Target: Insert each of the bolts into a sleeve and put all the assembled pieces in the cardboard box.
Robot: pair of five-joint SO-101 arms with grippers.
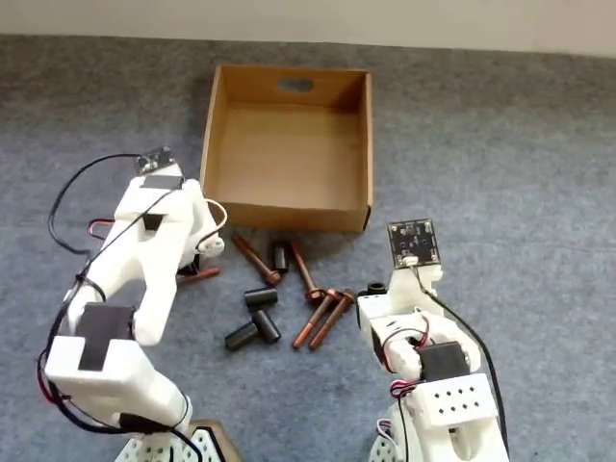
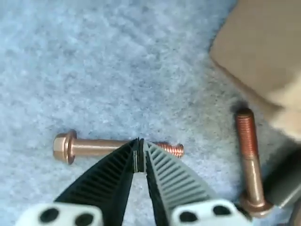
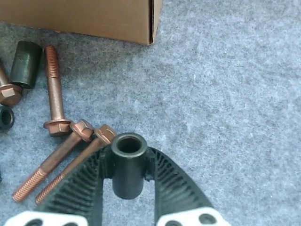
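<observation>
My left gripper [image 2: 138, 151] is shut, its fingertips meeting right over the shank of a copper bolt [image 2: 94, 147] that lies flat on the carpet; nothing is between them. In the high view this gripper [image 1: 206, 254] sits beside that bolt [image 1: 197, 276], left of the pile. My right gripper [image 3: 128, 162] is shut on a black sleeve [image 3: 128, 165], held with its bore facing the camera. The same sleeve [image 1: 375, 288] shows at the right of the pile. The cardboard box [image 1: 289, 144] stands empty at the back.
Loose copper bolts [image 1: 322, 320] and black sleeves [image 1: 252, 330] lie scattered between the arms, in front of the box. Another bolt [image 2: 249, 160] lies near the box corner [image 2: 263, 61]. Two bolt heads [image 3: 94, 133] rest just beside the held sleeve. Grey carpet extends to the right.
</observation>
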